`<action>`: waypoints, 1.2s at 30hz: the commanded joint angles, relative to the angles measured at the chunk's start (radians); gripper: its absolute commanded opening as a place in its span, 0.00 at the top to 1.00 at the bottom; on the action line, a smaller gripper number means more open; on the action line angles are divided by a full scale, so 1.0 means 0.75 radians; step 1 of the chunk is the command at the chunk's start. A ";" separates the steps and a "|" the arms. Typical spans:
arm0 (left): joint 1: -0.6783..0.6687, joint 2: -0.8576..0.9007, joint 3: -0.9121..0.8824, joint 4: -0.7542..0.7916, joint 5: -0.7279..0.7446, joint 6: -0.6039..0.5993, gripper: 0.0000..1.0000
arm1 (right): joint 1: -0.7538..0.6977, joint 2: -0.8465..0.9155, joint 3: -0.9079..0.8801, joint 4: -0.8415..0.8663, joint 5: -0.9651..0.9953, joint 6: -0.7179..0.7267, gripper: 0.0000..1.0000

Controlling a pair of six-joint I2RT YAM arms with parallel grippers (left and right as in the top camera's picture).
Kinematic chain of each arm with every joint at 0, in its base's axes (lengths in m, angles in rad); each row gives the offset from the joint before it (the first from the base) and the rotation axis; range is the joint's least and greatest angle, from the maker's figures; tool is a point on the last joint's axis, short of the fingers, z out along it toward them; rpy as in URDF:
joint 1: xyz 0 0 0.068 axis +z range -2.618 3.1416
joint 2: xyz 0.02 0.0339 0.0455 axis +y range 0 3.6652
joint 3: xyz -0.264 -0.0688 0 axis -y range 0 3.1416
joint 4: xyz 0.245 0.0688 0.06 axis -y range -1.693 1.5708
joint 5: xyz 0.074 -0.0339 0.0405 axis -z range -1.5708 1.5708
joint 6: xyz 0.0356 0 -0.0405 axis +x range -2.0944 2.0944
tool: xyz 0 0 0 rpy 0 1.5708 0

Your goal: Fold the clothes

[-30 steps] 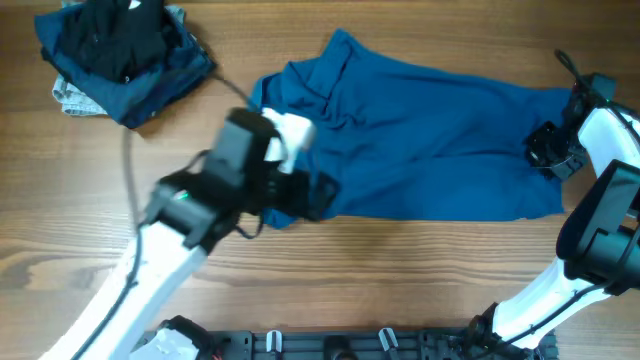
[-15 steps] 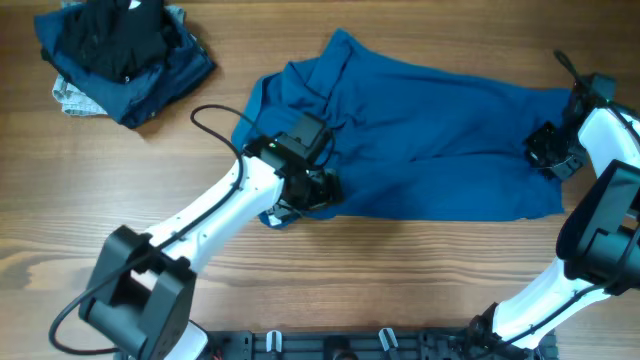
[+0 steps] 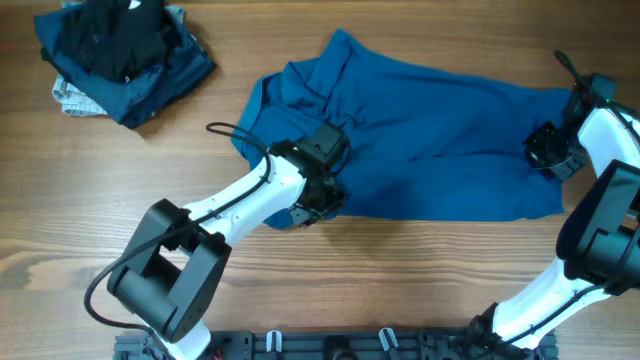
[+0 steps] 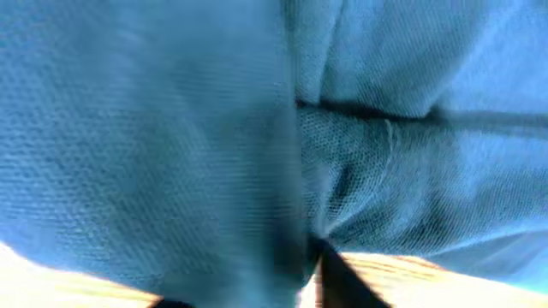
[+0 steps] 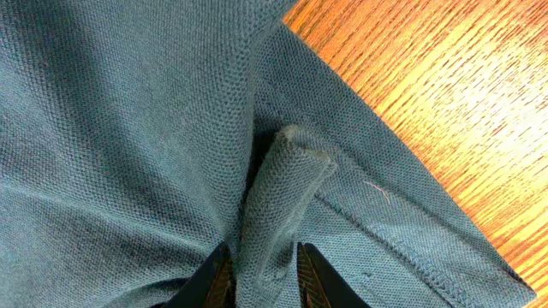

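**A:** What do we have nearest us?

**B:** A strip of bare wooden table (image 3: 400,270), then the near hem of the blue shirt (image 3: 440,140). The shirt lies spread across the middle and right of the table. It is plain mid-blue and rumpled, bunched into folds at its left end and flatter toward the right.

**A:** And the left gripper?

**B:** The left gripper (image 3: 318,196) sits on the cloth at the shirt's near left corner. Its own camera gives us only blurred blue knit filling the view, with one dark fingertip at the bottom edge. We cannot tell whether the fingers are clamped on cloth or standing apart.

**A:** The right one?

**B:** The right gripper (image 3: 552,150) is at the shirt's right edge. Its camera is sharp. We see the two fingers narrowly apart with a raised ridge of the knit loose between them, so it is not yet grasping the shirt. A stitched hem and wood show beside it.

**A:** Farther back?

**B:** At the far left corner, well apart from the shirt, lies a heap (image 3: 125,55) of navy and black pieces. A pale patterned one pokes out underneath.
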 commanded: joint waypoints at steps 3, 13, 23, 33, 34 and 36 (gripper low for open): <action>0.024 0.009 0.008 0.005 0.001 0.005 0.96 | -0.002 -0.065 -0.003 -0.032 -0.006 -0.015 0.80; 0.024 -0.150 0.010 -0.128 -0.037 0.131 0.96 | -0.002 -0.371 -0.004 -0.213 0.031 -0.013 0.80; 0.024 -0.218 0.010 -0.184 -0.040 0.190 0.96 | -0.002 -0.403 -0.010 -0.235 0.057 0.015 0.45; 0.024 -0.218 0.010 -0.179 -0.039 0.205 0.96 | -0.002 -0.111 -0.010 -0.047 -0.109 0.019 0.39; 0.024 -0.218 0.010 -0.180 -0.039 0.205 0.96 | -0.002 -0.092 -0.010 -0.038 -0.113 0.021 0.40; 0.024 -0.218 0.010 -0.183 -0.038 0.205 0.96 | -0.002 -0.054 -0.010 -0.010 -0.112 0.021 0.42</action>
